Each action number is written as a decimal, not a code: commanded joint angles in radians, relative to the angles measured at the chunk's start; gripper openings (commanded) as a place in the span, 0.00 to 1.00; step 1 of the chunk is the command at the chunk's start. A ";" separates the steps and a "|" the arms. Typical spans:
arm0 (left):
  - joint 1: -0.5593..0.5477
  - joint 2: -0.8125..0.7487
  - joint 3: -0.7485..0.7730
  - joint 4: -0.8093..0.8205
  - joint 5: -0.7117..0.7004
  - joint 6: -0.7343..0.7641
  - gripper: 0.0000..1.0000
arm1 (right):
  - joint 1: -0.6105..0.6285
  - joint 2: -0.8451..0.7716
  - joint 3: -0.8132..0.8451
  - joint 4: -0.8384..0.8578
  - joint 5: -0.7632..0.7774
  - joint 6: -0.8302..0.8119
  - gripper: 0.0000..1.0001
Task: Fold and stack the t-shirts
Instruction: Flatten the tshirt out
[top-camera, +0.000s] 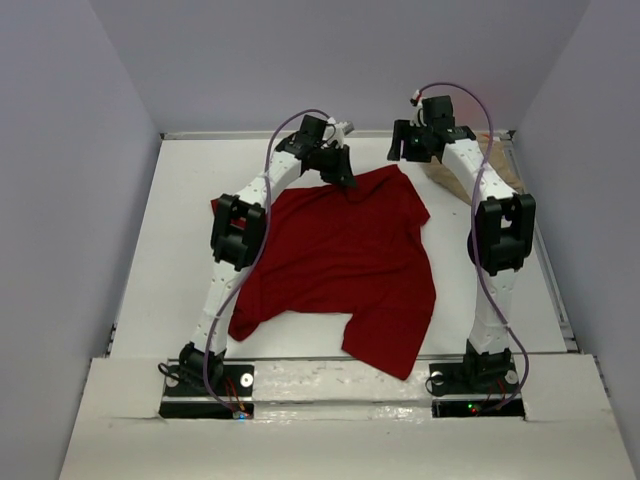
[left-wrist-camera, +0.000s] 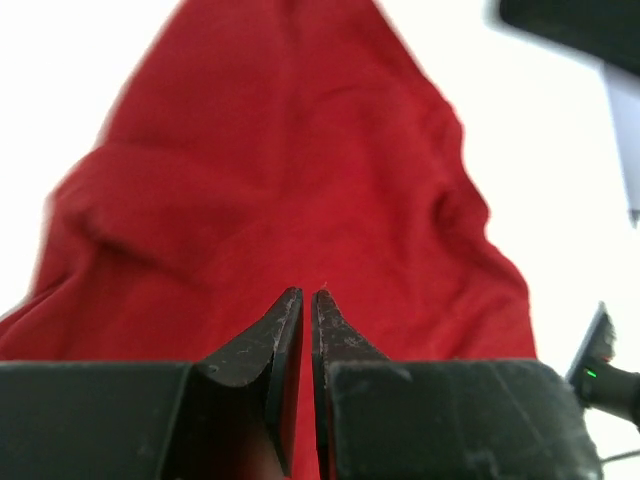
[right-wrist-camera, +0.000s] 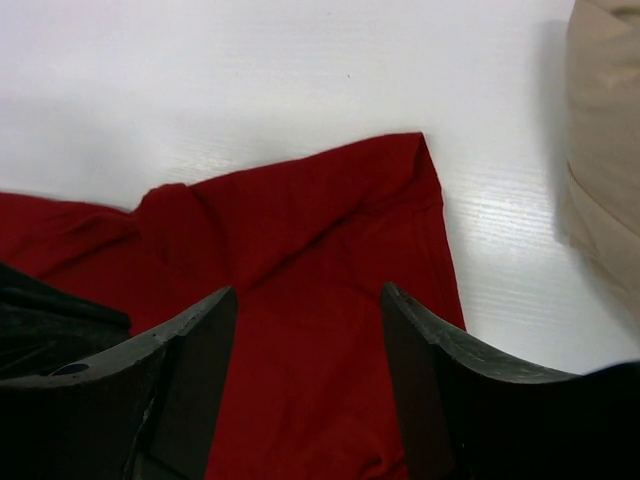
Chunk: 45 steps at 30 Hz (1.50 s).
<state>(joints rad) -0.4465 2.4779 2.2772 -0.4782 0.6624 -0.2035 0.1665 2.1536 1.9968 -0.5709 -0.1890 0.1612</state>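
Left gripper (left-wrist-camera: 305, 295): fingers almost together, only a thin slit between the tips. Can't tell if any cloth is nipped in there. The tips sit low at the far edge of the dark red t-shirt (top-camera: 340, 260), and the shirt body runs away from them toward the arm bases.

Right gripper (right-wrist-camera: 308, 292): fingers wide apart, nothing between them. It hangs over the red shirt's far right corner. The corner shows just past the tips and a bit to their right, with the side hem running back under the right-hand finger.

The red shirt is spread loosely, rumpled, not folded. Its long axis runs roughly far-to-near, and the near end reaches the front edge of the table (top-camera: 170, 250).

My read: both grippers are at the red shirt's far end, left inboard on the far edge, right over the outer corner. Right is the nearer one to a corner and should only need to drop and close. Left would have to shift outward along the far edge first.

The tan t-shirt (right-wrist-camera: 605, 150) lies just off the red shirt's far right corner, with bare table between them. Risk: right drifting that way and snagging it.
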 joint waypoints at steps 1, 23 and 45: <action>-0.012 0.009 -0.010 0.099 0.177 -0.053 0.19 | -0.001 -0.021 -0.035 0.023 -0.003 -0.019 0.65; 0.081 0.108 0.034 0.032 0.023 -0.086 0.32 | -0.001 -0.058 -0.061 0.034 0.022 -0.038 0.66; 0.055 0.150 0.101 0.116 0.111 -0.149 0.32 | -0.001 -0.086 -0.101 0.057 0.020 -0.043 0.66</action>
<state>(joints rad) -0.3832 2.6415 2.3501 -0.3836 0.7296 -0.3290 0.1650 2.1269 1.9007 -0.5602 -0.1795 0.1345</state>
